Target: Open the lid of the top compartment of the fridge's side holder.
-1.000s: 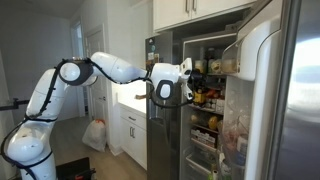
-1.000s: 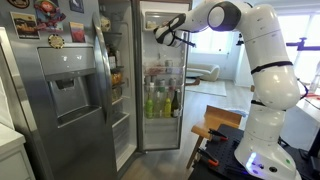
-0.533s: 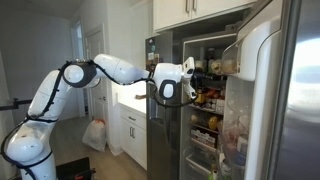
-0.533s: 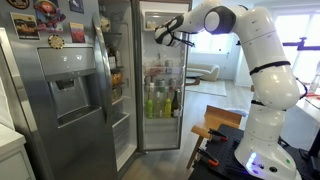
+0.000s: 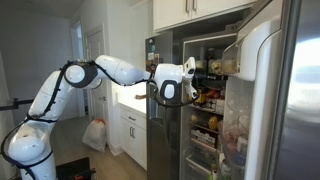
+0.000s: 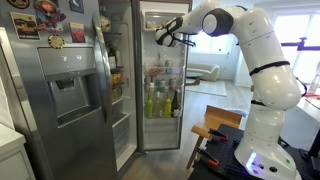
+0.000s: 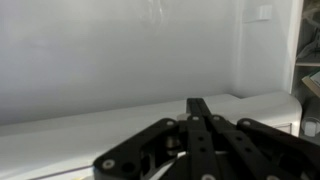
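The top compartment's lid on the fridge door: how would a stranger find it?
Find the tall dark grey fridge, then its open door lined with bottle shelves. The lid is the clear, white-framed cover at the door's very top, by the black claw; the shelves below are open and show bottles.

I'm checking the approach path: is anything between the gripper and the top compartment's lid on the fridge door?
Nothing visible. In the wrist view the gripper faces the clear lid directly, with no object between them.

the fridge runs off the right edge.
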Available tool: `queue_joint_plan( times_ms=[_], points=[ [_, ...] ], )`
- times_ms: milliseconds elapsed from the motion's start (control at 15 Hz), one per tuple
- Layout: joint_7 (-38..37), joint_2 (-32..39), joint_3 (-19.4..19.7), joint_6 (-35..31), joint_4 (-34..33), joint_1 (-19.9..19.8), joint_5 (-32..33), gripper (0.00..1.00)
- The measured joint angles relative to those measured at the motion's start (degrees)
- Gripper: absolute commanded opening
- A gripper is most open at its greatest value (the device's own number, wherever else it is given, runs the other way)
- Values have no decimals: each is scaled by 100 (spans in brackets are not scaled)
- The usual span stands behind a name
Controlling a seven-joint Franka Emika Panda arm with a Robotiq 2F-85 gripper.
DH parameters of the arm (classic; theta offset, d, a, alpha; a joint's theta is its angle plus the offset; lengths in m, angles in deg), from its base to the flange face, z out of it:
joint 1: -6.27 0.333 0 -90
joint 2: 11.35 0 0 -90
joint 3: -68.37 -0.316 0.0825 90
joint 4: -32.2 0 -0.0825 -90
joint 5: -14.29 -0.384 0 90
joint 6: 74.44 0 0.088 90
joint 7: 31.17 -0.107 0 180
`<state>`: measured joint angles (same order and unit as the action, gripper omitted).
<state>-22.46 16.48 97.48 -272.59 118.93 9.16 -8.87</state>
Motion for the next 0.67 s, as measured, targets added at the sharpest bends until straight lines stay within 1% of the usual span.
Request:
queue_joint_plan(
  times_ms=[400,667],
  points=[
    [4,-32,107,0,70,97,14,0],
    [8,-242,101,0,311,170,94,0]
  ],
)
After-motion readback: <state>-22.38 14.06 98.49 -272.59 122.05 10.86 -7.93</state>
